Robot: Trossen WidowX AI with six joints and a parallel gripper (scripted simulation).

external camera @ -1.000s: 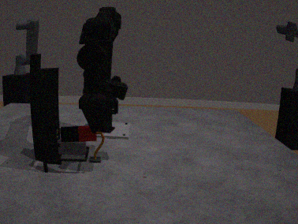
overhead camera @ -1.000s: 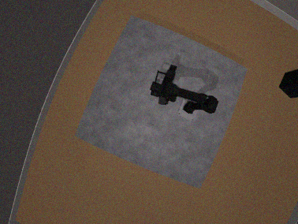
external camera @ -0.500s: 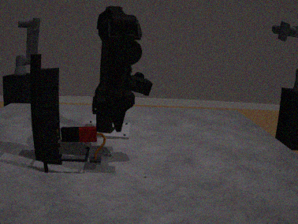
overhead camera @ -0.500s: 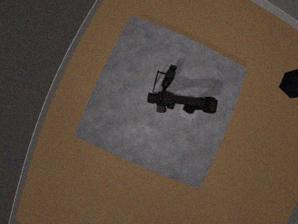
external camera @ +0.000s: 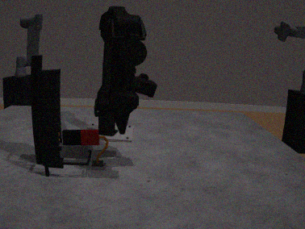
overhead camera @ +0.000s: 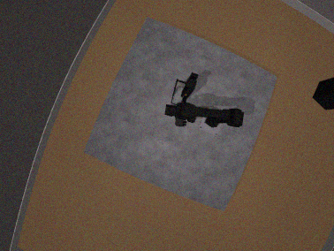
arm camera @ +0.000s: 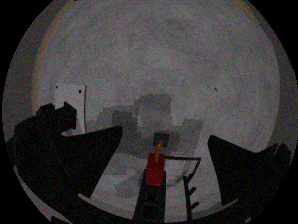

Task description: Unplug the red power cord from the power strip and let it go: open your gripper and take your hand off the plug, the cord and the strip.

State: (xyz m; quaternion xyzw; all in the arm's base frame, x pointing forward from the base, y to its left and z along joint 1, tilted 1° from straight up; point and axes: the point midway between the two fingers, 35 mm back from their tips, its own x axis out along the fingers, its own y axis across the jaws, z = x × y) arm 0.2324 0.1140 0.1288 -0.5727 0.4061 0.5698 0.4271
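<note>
The red plug (external camera: pixel 89 137) (arm camera: pixel 155 170) is joined end to end with a black body (external camera: pixel 72 137); I cannot tell whether the red plug is seated in a socket there. Its orange cord (external camera: pixel 106 146) (arm camera: pixel 158 151) curves down to a small dark block (external camera: pixel 98 163) (arm camera: pixel 161 137) on the mat. The power strip is hard to tell apart from the dark parts around the plug. My gripper (external camera: pixel 115 131) (arm camera: pixel 167 136) is open and empty. In the wrist view its fingers stand wide on either side of the cord, apart from the plug; in the exterior view they hang by the red end.
A tall black upright (external camera: pixel 47 121) stands at the left in the exterior view, beside the plug. A thin black bracket (arm camera: pixel 182 158) sticks out near the plug. A pale plate (external camera: pixel 128 133) (arm camera: pixel 70 96) lies on the grey mat (overhead camera: pixel 146 146). Another dark object (overhead camera: pixel 326 94) (external camera: pixel 296 121) stands at the right.
</note>
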